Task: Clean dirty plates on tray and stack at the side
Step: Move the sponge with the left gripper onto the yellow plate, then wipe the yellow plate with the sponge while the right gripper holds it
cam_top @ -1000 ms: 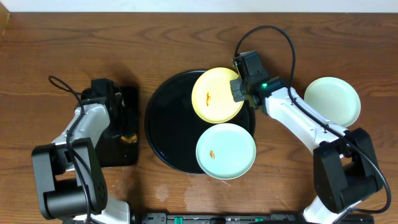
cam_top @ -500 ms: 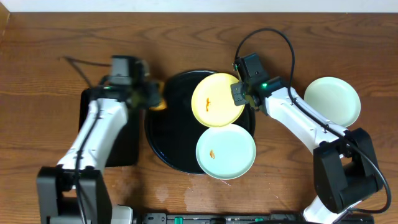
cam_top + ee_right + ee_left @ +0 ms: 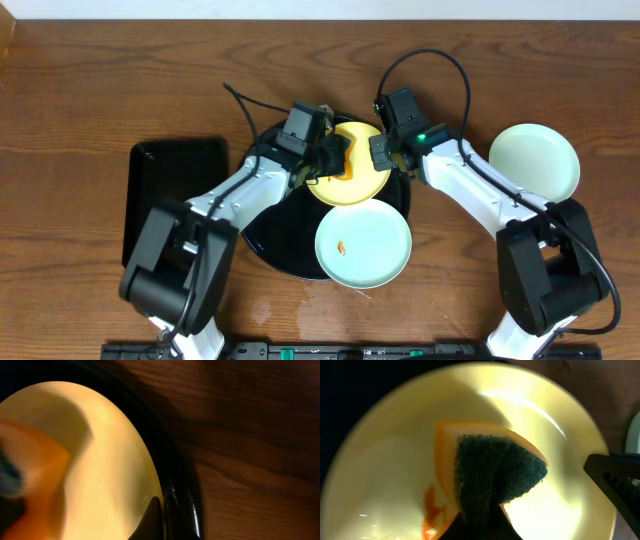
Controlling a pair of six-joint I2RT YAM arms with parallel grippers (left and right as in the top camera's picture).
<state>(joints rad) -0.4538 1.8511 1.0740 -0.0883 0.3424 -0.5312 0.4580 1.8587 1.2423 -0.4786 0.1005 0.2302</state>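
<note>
1. Rectangular black tray (image 3: 175,205): near the worktop's left edge.
2. Left gripper (image 3: 335,165): clenched on a sponge (image 3: 490,475), orange with a dark green scouring face, pressed onto the yellow plate (image 3: 370,178).
3. Round black tray (image 3: 272,235): mid-worktop. It carries the yellow plate at its rear and the smeared mint plate (image 3: 375,235) at its front.
4. Right gripper (image 3: 383,152): clamped on the yellow plate's right rim.
5. Second mint plate (image 3: 534,163): on the wood near the right edge.

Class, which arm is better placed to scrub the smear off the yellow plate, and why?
Left. The left gripper holds the sponge on the yellow plate beside the smear; the right gripper sits at the plate's rim.
</note>
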